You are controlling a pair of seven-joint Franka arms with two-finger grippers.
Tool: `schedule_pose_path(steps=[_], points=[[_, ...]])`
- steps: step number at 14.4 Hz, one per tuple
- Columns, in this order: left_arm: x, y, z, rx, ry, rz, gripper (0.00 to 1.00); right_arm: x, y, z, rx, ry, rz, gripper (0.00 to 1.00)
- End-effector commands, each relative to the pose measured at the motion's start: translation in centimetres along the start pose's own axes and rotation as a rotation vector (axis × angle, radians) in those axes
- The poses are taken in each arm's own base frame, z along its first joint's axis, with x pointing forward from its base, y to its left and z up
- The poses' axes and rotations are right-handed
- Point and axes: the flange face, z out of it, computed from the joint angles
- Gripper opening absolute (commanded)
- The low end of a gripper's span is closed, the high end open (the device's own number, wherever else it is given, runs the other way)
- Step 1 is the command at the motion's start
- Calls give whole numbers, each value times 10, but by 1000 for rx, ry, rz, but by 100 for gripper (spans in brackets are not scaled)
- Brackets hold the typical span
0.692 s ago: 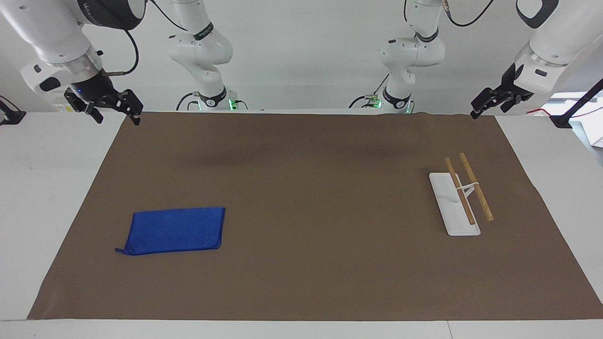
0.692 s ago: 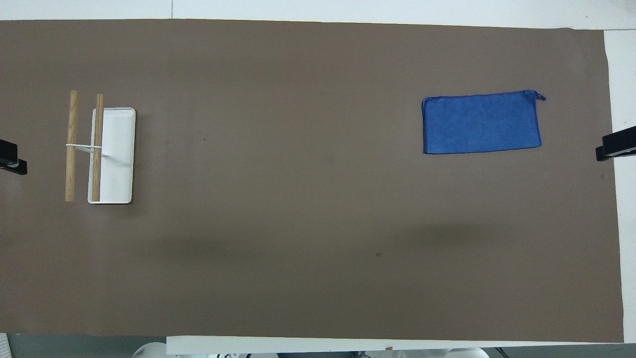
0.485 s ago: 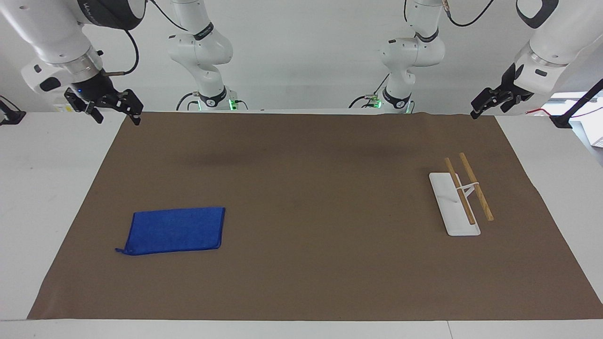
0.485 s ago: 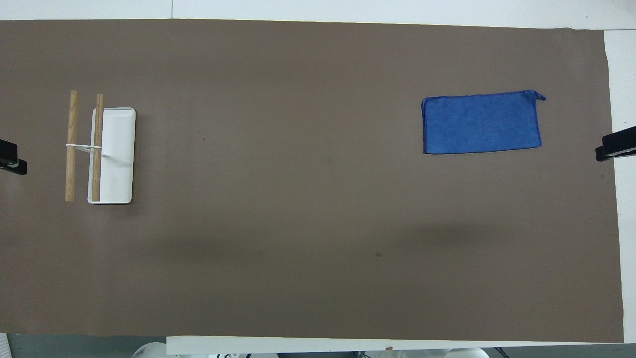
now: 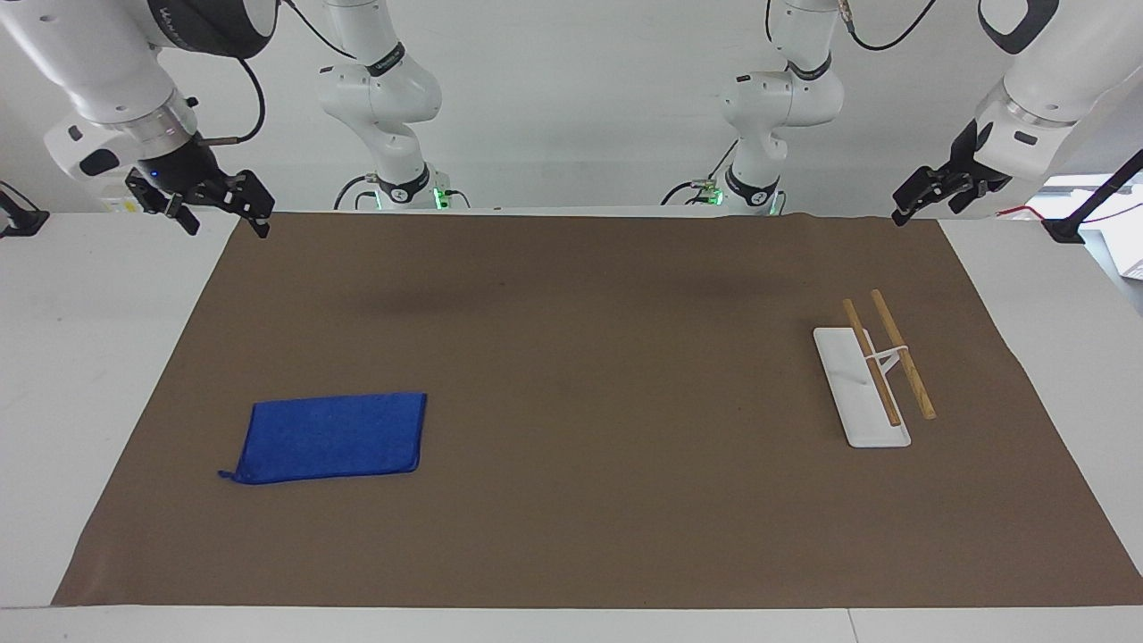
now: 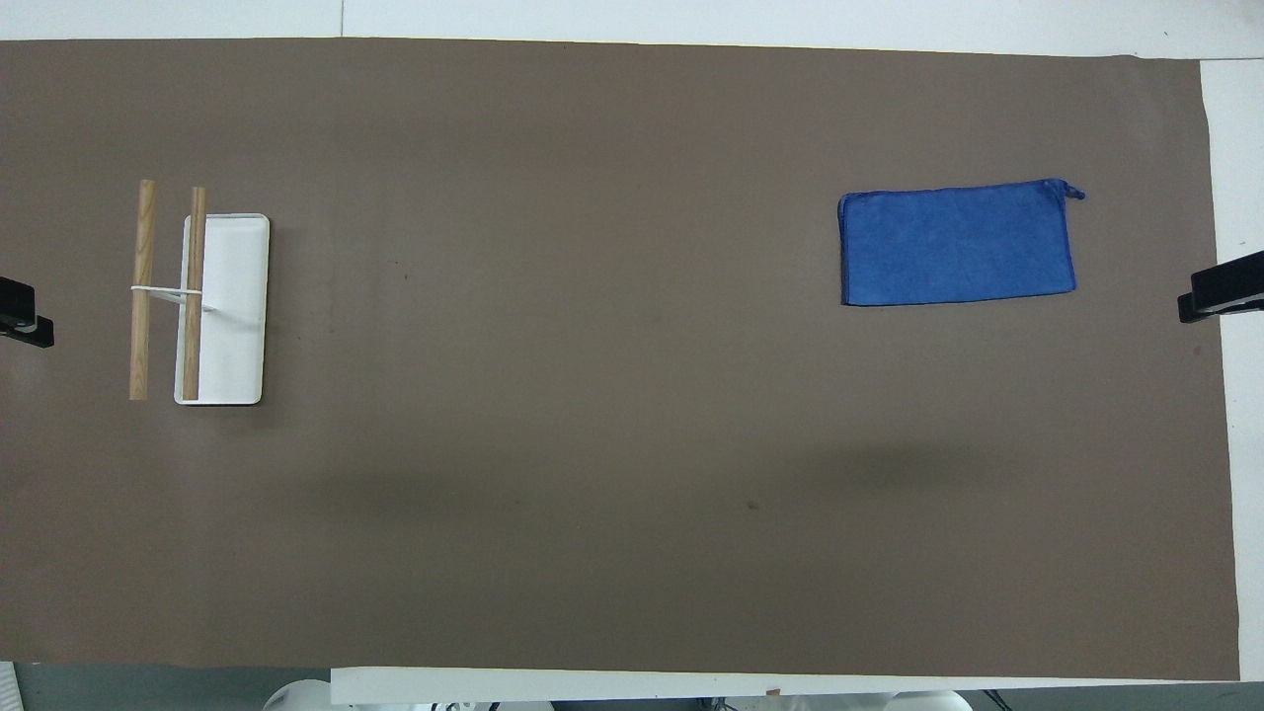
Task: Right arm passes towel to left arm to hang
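Observation:
The bright blue towel point(image 5: 330, 438) lies flat on the brown mat toward the right arm's end of the table, its small loop at a corner; it also shows in the overhead view point(image 6: 956, 245). My right gripper point(image 5: 221, 226) hangs open and empty in the air over the mat's edge at the right arm's end, well apart from the towel; only its tip shows in the overhead view point(image 6: 1220, 294). My left gripper point(image 5: 900, 214) waits empty in the air over the mat's edge at the left arm's end; its tip shows in the overhead view point(image 6: 25, 316).
A white rack point(image 5: 855, 393) with two wooden bars point(image 5: 902, 353) stands on the mat toward the left arm's end; it also shows in the overhead view point(image 6: 229, 306). The brown mat point(image 5: 589, 357) covers most of the white table.
My right gripper has shifted very slightly inward over the mat's edge. The towel, the rack and the left arm have not moved.

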Motion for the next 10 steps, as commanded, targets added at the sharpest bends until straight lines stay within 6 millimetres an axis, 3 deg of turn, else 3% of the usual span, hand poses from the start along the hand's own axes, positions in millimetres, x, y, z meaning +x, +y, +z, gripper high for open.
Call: schedule_pose_path(steps=[1,5,8,10], points=[[-2,-4,-1,12,15,-4,100,7,-13,33,12,29,-38,100],[-2,-4,-1,12,16,-4,100,39,-24,131,5,114,-55,100],[-2,-4,-1,12,16,-4,100,74,-31,204,28,118,-32,100],[-2,-4,-1,12,16,-4,100,87,-35,235,61,113,11,100]])
